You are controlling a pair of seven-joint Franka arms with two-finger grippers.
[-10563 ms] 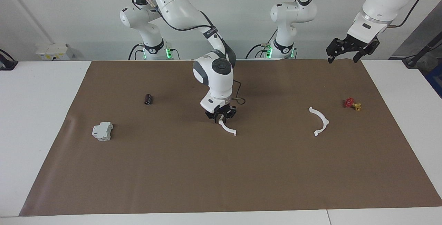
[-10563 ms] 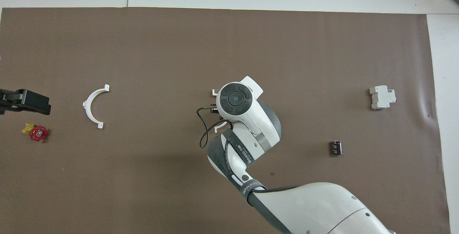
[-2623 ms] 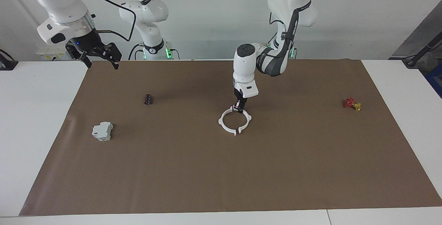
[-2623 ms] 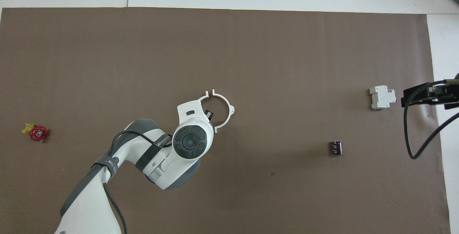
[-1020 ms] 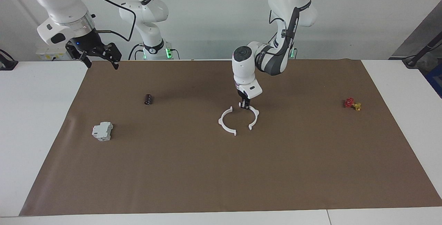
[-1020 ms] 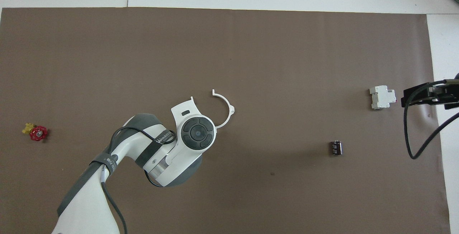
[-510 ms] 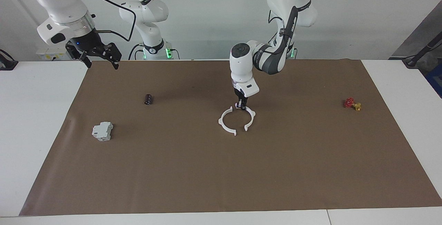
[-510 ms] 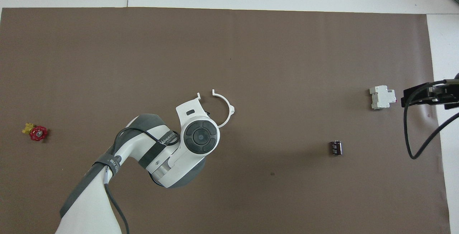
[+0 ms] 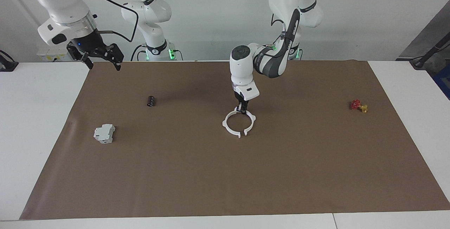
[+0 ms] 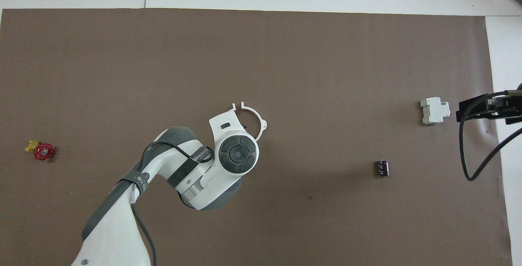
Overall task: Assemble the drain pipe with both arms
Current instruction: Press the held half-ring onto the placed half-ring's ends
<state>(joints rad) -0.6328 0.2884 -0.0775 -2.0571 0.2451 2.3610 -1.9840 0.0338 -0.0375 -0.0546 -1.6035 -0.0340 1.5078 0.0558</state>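
Two large white jointed robot arms work over a brown paper mat (image 9: pixel 225 172) that fills most of the facing view. The left arm, entering from the upper right of centre, reaches down to mid-frame, where its black two-finger left gripper (image 9: pixel 242 110) pinches the robot-side end of one thin white plastic half-ring (image 9: pixel 250 123). That half now sits against its twin, the resting half-ring (image 9: pixel 228 125), to form the drain pipe as a near-closed ring at the centre of the frame. A second ago the held half was swung out toward the left arm's end of the table with a clear gap at both ends; the gap has now shrunk to a narrow slit between the paired tabs (image 10: pixel 237 105) at the ring's end farther from the robots. The assembly looks almost done, pending a final seating and release.

The right arm waits at the upper left of the facing view, its right gripper (image 9: pixel 102 62) spread wide and empty over the mat's corner.

Smaller items lie untouched: a grey-white boxy block (image 9: pixel 104 133) at centre left, a small dark cylinder (image 9: pixel 151 100) above it, and a small red-and-yellow valve (image 9: pixel 358 105) at centre right.
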